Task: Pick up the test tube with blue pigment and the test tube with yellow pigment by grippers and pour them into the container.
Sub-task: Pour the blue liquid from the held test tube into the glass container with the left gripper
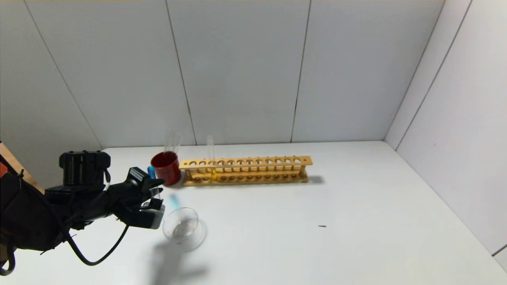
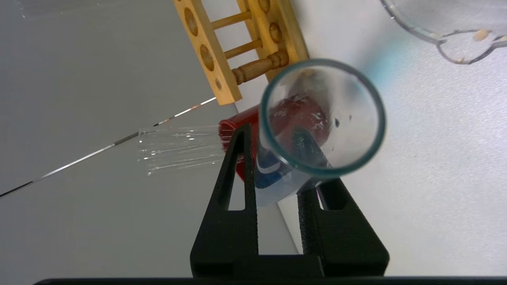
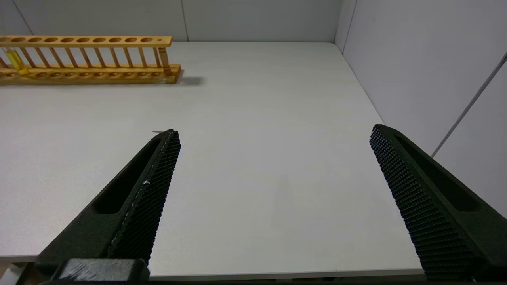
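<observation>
Left tool (image 1: 155, 194) clamps slim clear glass tube with blue pigment (image 2: 317, 130), tilted, mouth near low clear glass beaker (image 1: 183, 228) on white bench (image 1: 317, 221). Dark red cup (image 1: 165, 167) behind. Yellow-tipped clear tube (image 1: 211, 158) upright in wooden rack (image 1: 245, 170). Right tool (image 3: 273, 136) spread wide, holding nothing, over bench.

cup (image 1: 165, 167) left of rack (image 1: 245, 170), container (image 1: 183, 228) in front of cup
</observation>
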Available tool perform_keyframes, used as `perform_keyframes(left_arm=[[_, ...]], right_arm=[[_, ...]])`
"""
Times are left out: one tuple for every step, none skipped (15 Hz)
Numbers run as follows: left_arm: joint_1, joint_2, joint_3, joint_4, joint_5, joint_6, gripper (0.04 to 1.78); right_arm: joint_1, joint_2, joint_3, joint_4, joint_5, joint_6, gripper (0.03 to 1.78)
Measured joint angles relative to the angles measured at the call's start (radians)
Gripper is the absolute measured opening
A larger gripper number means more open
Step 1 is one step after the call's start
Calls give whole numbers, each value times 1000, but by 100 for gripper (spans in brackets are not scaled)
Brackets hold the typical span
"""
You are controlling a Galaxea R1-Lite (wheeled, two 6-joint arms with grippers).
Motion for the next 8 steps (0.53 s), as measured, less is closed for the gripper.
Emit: perform_keyframes(left_arm=[[-1,1,-1,-6,2,13,33],[-7,2,0,-7,3,23,33],[-16,2,2,-7,4,33,33],[-24,3,4,-7,10,47,33],[-28,6,3,-7,17,63,33],[-33,8,3,-8,28,79,33],[-39,10,3,-9,38,86,33],[-41,13,3,-11,47,86,33]], right_arm=[[0,0,0,0,0,0,175],[0,0,0,0,0,0,175],[0,0,0,0,1,0,175],[0,0,0,0,1,0,175],[-1,0,0,0,0,0,175],[-1,0,0,0,1,0,175],[0,0,0,0,0,0,175],[0,0,0,0,1,0,175]])
